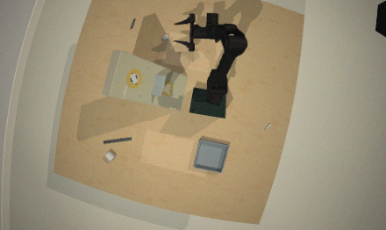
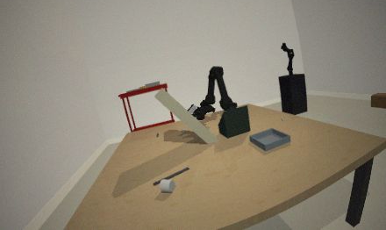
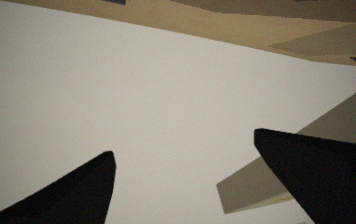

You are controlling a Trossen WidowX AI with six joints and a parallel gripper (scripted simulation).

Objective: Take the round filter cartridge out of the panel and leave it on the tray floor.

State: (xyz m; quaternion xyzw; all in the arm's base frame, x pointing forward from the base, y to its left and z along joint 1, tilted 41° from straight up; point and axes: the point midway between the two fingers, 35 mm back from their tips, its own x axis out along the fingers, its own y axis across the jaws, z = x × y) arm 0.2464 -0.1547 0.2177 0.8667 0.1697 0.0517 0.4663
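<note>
The pale service panel (image 1: 120, 89) (image 2: 186, 115) stands tilted on the table; its corner (image 3: 245, 195) shows low in the wrist view. A round white face with dark marks, seemingly the cartridge (image 1: 133, 78), sits inside a yellow ring on the panel in the top view. A second yellow ring (image 1: 169, 92) is partly hidden by a grey-blue plate (image 1: 158, 85) standing off the panel. My gripper (image 1: 175, 32) (image 3: 186, 147) is open with nothing between its fingers, beside the panel and apart from it. The grey tray (image 1: 208, 154) (image 2: 277, 144) holds nothing.
A dark green block (image 1: 199, 103) (image 2: 236, 121) stands between panel and tray. A dark bar (image 1: 117, 140) (image 2: 171, 176) and a white cylinder (image 1: 110, 155) (image 2: 167, 186) lie on the table. A small pale object (image 1: 165, 37) lies near the fingers in the top view.
</note>
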